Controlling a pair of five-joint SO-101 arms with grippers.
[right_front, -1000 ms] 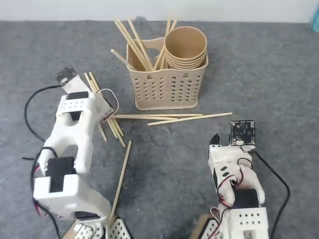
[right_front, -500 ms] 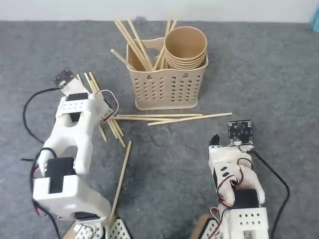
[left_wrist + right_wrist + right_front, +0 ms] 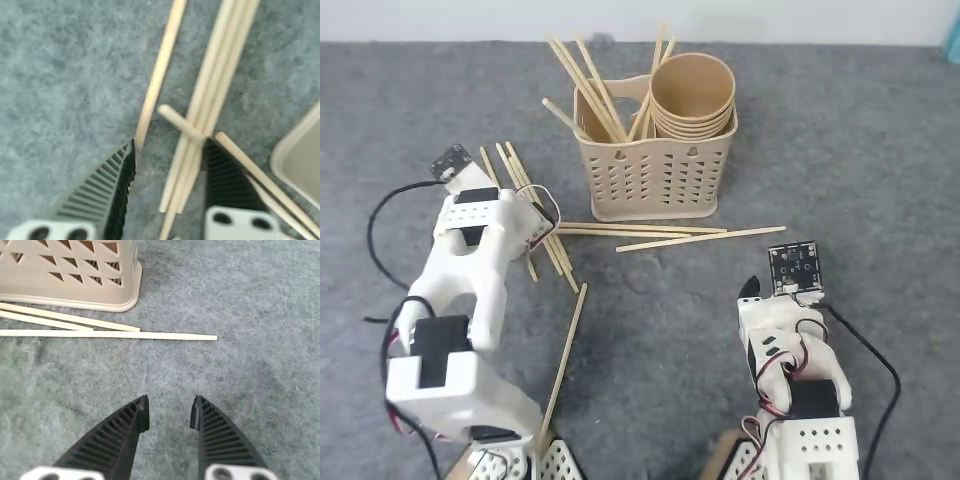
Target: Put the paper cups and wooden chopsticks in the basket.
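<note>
From above, the paper cups point(image 3: 692, 95) sit stacked in one side of the basket point(image 3: 655, 185). Some standing chopsticks point(image 3: 592, 85) lean in the other side. The cups look done, so I think the sticks are the job left. A bundle of chopsticks point(image 3: 510, 168) lies on the grey worktop point(image 3: 880, 150) by the left arm point(image 3: 470, 265). A few front chopsticks point(image 3: 665, 235) lie just before the basket. One lone chopstick point(image 3: 565, 345) lies nearer the arm's base. The right arm point(image 3: 785, 350) sits well back from them.

From the left wrist, the left jaws are apart and hold nothing yet. The bundle of chopsticks point(image 3: 220, 75) runs between them, close to one jaw. A short crossing stick point(image 3: 180, 122) lies over the bundle. Next, I think, the jaws must squeeze shut on the bundle, lift it and tip it into the basket.

From the right wrist, the right jaws are apart and empty over bare worktop point(image 3: 260, 340). The front chopsticks point(image 3: 100, 333) lie ahead, by the basket point(image 3: 75, 285).
</note>
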